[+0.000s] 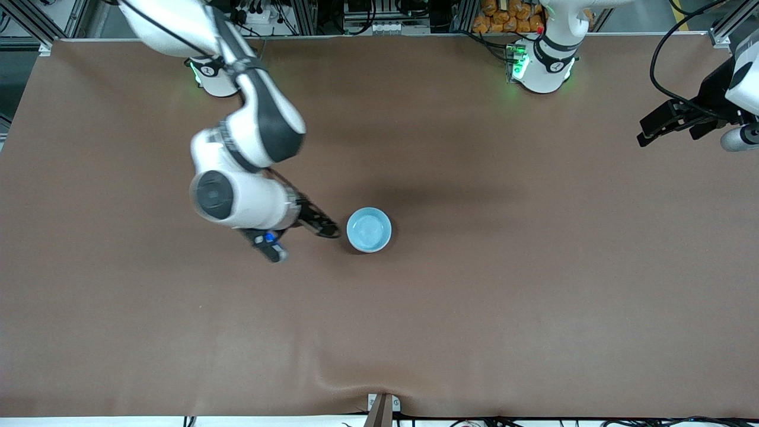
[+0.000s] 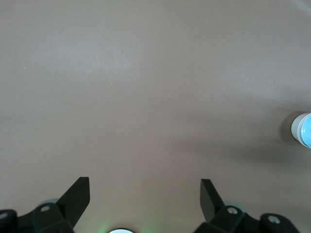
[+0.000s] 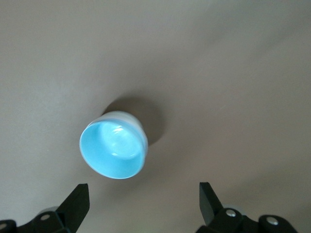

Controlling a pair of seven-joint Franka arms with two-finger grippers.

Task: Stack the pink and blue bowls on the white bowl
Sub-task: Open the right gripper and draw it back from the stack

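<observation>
The right hand [image 1: 323,228] hovers with fingers spread, empty, over the brown surface [image 1: 474,296]. Just beside its fingertips sits the blue bowl [image 1: 369,229], upright, seemingly topping a stack; the pink bowl cannot be seen. The left hand [image 1: 673,127], spread and empty, waits over the surface's edge, well apart.
</observation>
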